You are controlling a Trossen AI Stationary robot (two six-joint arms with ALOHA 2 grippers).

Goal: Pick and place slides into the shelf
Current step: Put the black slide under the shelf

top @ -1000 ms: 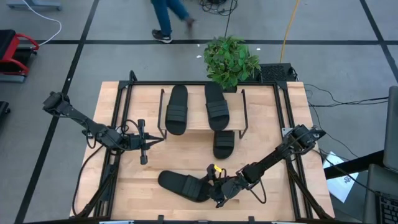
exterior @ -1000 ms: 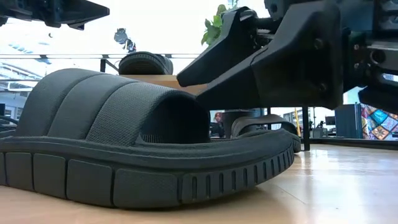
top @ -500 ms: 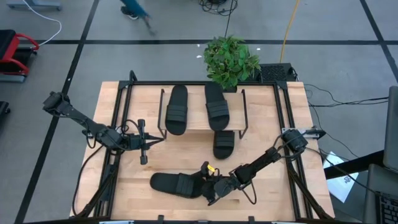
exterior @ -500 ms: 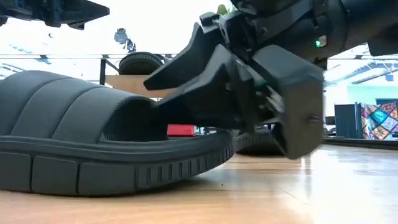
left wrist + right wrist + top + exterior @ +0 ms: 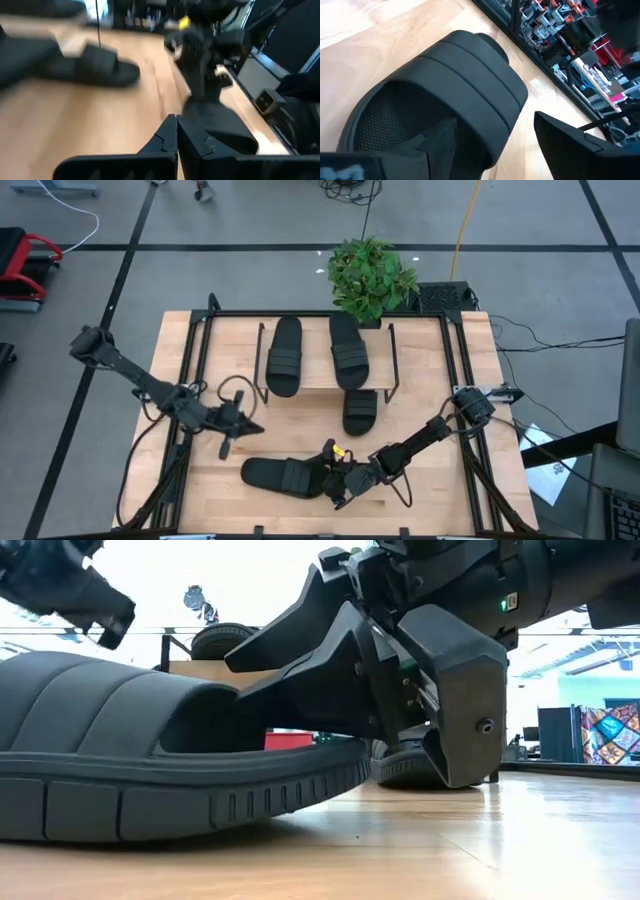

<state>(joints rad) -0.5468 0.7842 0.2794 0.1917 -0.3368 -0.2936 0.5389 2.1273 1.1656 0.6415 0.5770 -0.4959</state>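
A black slide (image 5: 275,476) lies flat on its sole near the table's near edge, big in the low view (image 5: 120,770). My right gripper (image 5: 335,485) is open at its open end; the wrist view (image 5: 495,120) shows the ribbed strap between the fingers. My left gripper (image 5: 232,438) is shut and hovers left of the shelf (image 5: 315,370), above the table. Two more slides (image 5: 284,355) (image 5: 349,350) rest soles-down on the shelf's plank top. Another slide (image 5: 359,410) sits on the table, half under the shelf's near edge. My right gripper comes at the slide level, from the table's right. One finger (image 5: 435,145) reaches into the opening under the strap (image 5: 485,100), and the other finger (image 5: 565,137) stands outside it. Whether either finger touches the strap, I cannot tell. The slide stays flat on the table.
A potted plant (image 5: 370,275) stands at the table's far edge behind the shelf. The shelf's thin black wire legs (image 5: 260,385) flank the space under the plank. Bare wood lies between my left gripper and the slide.
My right gripper moved toward the table's left, one finger entering the slide's opening; the slide slid left and turned to lie along the near edge. My left gripper swung toward the near edge and turned toward the slide, staying shut.
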